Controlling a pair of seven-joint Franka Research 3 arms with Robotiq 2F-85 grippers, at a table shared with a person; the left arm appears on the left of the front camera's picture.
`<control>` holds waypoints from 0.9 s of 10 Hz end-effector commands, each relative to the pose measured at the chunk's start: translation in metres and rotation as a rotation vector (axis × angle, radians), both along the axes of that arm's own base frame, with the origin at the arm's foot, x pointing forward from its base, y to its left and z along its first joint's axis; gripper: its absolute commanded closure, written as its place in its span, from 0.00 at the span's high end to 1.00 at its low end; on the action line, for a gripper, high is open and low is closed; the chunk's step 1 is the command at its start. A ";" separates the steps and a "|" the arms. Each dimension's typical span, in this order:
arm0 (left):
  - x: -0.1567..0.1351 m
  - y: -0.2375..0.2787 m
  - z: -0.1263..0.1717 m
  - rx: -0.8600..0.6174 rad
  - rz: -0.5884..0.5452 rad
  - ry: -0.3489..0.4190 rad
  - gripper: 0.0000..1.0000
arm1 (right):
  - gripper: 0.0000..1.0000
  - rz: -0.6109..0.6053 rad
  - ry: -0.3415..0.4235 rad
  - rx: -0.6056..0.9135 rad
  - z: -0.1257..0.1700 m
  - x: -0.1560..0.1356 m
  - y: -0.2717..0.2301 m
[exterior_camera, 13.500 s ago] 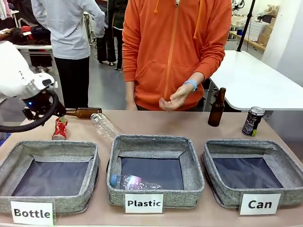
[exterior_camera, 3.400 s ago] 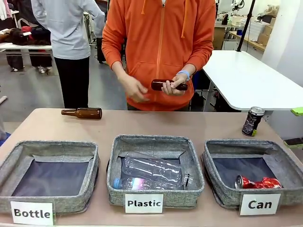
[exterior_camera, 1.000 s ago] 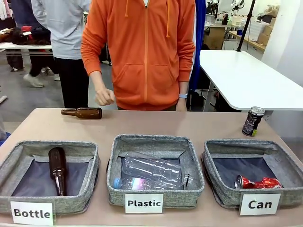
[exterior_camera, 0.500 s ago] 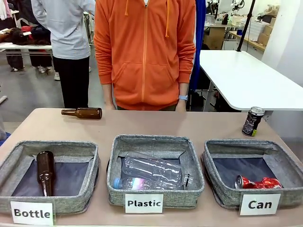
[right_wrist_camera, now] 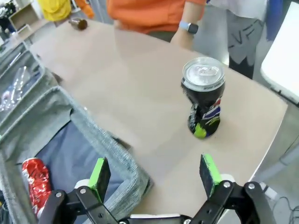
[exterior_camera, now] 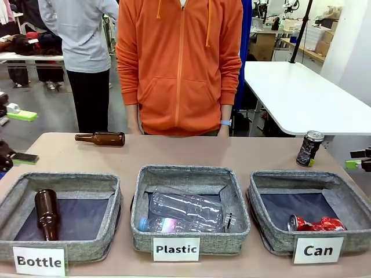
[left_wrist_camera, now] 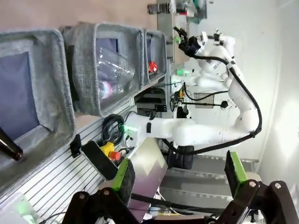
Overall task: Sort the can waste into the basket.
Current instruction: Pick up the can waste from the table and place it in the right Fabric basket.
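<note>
Tan worktop [exterior_camera: 191, 152] looks much as it did a moment ago. Inside the grey woven-fabric basket labelled "Can" [exterior_camera: 295, 176], the crushed shiny red metal can [exterior_camera: 316, 223] lies against the front wall, unmoved. The dark metal can with a silver top [exterior_camera: 309, 148] stands upright on the worktop just behind that basket's far right corner, also where it was. 2 things differ: the brown glass bottle [exterior_camera: 45, 213] in the "Bottle" basket [exterior_camera: 69, 179] has rolled further toward the left wall, and green-padded fingers [exterior_camera: 351, 164] now show at both side edges of the front view (none did before). The right gripper [right_wrist_camera: 154, 171] hovers wide open with nothing between its fingers, above the worktop beside the basket's corner, the dark can ahead of it and apart. The left gripper [left_wrist_camera: 179, 171] is likewise spread wide and holds nothing. A person in an orange hoodie [exterior_camera: 179, 63] stands at the far side, arms down.
</note>
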State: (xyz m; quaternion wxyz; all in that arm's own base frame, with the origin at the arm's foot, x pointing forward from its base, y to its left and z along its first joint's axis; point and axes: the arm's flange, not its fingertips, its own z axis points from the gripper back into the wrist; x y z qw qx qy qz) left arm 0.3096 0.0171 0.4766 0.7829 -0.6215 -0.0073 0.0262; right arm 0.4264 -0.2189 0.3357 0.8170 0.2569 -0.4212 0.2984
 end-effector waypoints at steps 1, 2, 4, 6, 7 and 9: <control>-0.010 0.024 0.006 -0.038 0.036 -0.011 1.00 | 1.00 -0.048 -0.033 -0.010 0.004 0.002 0.001; -0.010 0.024 0.006 -0.038 0.036 -0.011 1.00 | 1.00 0.000 0.000 0.000 0.000 0.000 0.000; -0.010 0.024 0.006 -0.038 0.036 -0.011 1.00 | 1.00 -0.013 -0.008 -0.001 0.001 0.004 0.002; -0.010 0.024 0.006 -0.038 0.036 -0.011 1.00 | 1.00 0.010 -0.085 0.006 0.003 0.016 0.017; -0.010 0.024 0.006 -0.038 0.036 -0.011 1.00 | 1.00 0.002 -0.107 -0.020 0.003 0.021 0.026; -0.010 0.024 0.006 -0.038 0.036 -0.011 1.00 | 1.00 -0.059 -0.086 -0.065 -0.007 0.035 0.039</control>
